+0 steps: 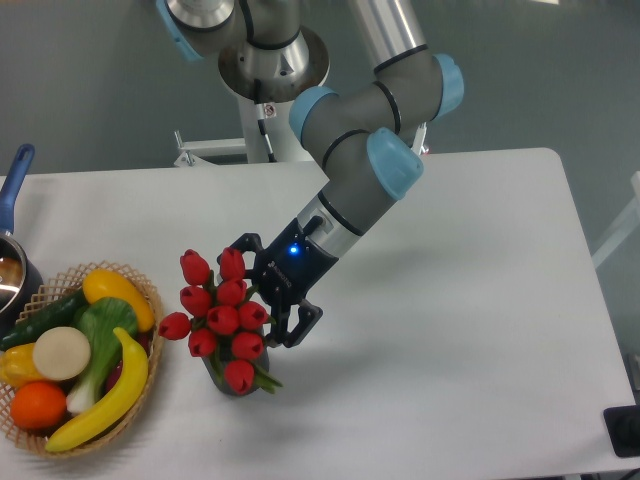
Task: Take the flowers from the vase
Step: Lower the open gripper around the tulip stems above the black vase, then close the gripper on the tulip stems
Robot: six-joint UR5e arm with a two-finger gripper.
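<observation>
The flowers [222, 315], a bunch of red tulip buds with green leaves, are standing in the vase [232, 383] on the white surface [450, 350], toward its front left. The pincer [272, 295] is sitting just to the right of the bunch, pressed in against the buds at about their middle height. One dark finger is showing above the blooms near the top right bud and another is curling in below, beside the lower right buds, so the fingers are spread around the right side of the bunch. They are not squeezing the stems: the pincer is open and loose, not grasping.

The bunch is running its long axis roughly upright, leaning a little toward the upper left, with the buds fanning out from the vase mouth and the topmost ones pointing up and away from the camera. Only a sliver of the dark vase is peeking out under the lowest bud, with a green leaf hanging over its right edge.

Left of the vase, a wicker basket [150, 300] is holding play fruit and vegetables: a banana [108, 398], an orange [38, 405], a cucumber [40, 320], a yellow pepper [115, 292] and a pale round slice [62, 353]. Behind it, at the left edge, a blue-handled pot [12, 245] is partly cut off.
</observation>
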